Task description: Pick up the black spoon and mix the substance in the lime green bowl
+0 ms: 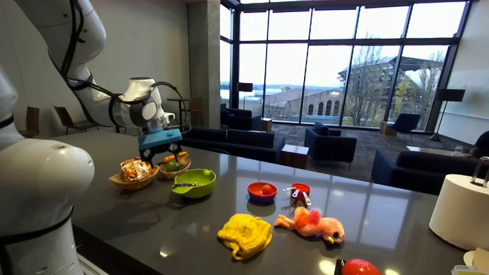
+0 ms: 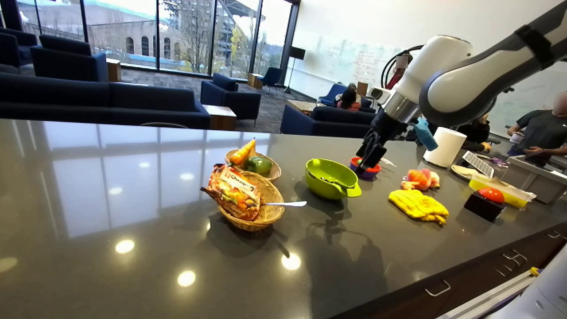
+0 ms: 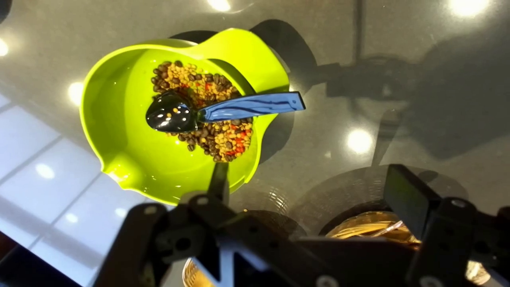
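Black spoon (image 3: 223, 111) lies over grains (image 3: 223, 135) clear only in wrist view

Glossy plastic lime green bowl (image 3: 155, 155)

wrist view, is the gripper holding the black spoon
No, the black spoon lies in the lime green bowl, and the gripper stands open, apart from it.

The tool (image 1: 164, 160) hangs, jaws apart, above the counter (image 1: 183, 225), with the lime green bowl (image 1: 199, 190) near two baskets (image 1: 133, 186).
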Robot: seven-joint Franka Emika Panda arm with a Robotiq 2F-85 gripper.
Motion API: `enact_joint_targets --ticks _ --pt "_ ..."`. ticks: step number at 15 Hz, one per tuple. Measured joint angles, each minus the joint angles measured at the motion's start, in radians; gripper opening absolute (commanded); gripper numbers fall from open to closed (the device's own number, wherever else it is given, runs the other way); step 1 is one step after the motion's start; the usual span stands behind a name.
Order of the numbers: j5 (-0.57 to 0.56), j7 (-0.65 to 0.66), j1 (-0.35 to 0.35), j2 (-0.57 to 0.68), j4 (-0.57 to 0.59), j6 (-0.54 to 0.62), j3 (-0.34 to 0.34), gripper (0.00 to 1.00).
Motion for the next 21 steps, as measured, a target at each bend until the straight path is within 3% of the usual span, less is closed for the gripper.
enact_joint_targets --ticks 8,13,16,21 --pt "0.000 -0.067 0.022 0.035 0.000 0.022 0.007 1.00" --pt "-0.056 -0.072 -0.007 0.116 0.001 0.111 0.035 1.00" --pt "-0.202 -0.018 -0.074 0.179 0.003 0.179 0.061 1.00" --pt "-0.640 0.238 -0.197 0.220 0.004 0.213 0.060 1.00"
